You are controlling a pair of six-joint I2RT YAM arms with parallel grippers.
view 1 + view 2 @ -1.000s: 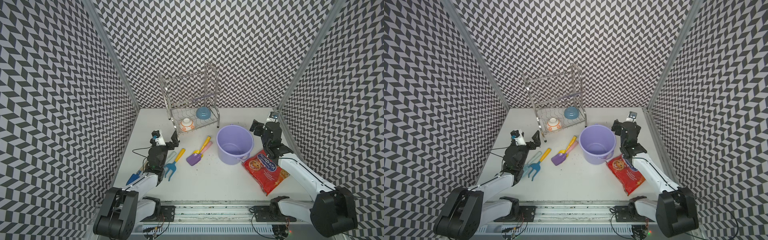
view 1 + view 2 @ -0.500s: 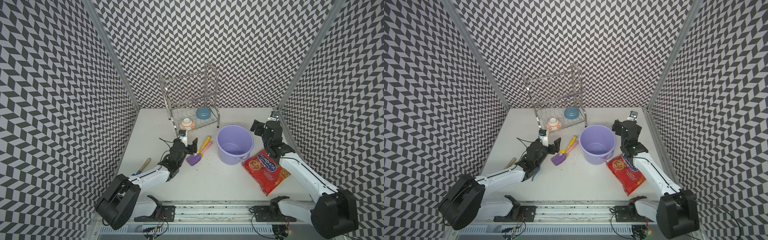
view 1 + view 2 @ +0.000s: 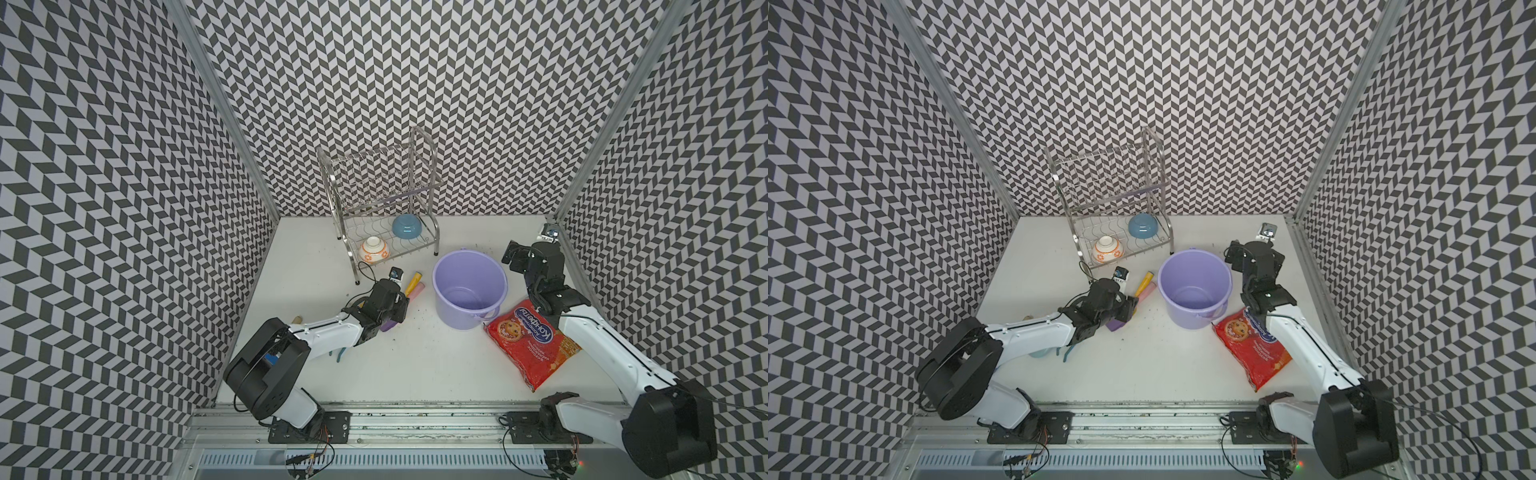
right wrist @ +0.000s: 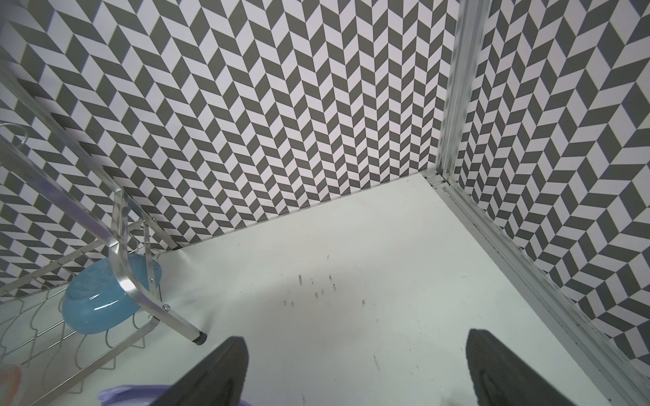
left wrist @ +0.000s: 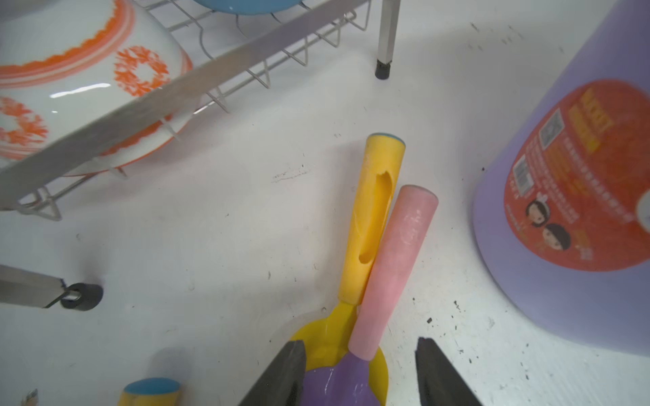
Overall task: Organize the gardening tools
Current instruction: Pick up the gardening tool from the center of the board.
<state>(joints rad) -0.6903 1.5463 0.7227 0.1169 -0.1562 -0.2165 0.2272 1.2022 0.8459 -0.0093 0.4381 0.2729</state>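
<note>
Left wrist view: left end effector (image 5: 358,342) unclenched, fingers straddling purple scoop (image 5: 337,385), nested on yellow scoop (image 5: 373,218), on counter (image 5: 211,228) | top views: arm hides this | right end effector (image 4: 356,335) released, near bucket (image 3: 457,320)

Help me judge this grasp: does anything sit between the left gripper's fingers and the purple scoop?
Yes: the yellow scoop lies nested under the purple scoop, its rim showing around the purple blade between the fingers of the left gripper.
</note>
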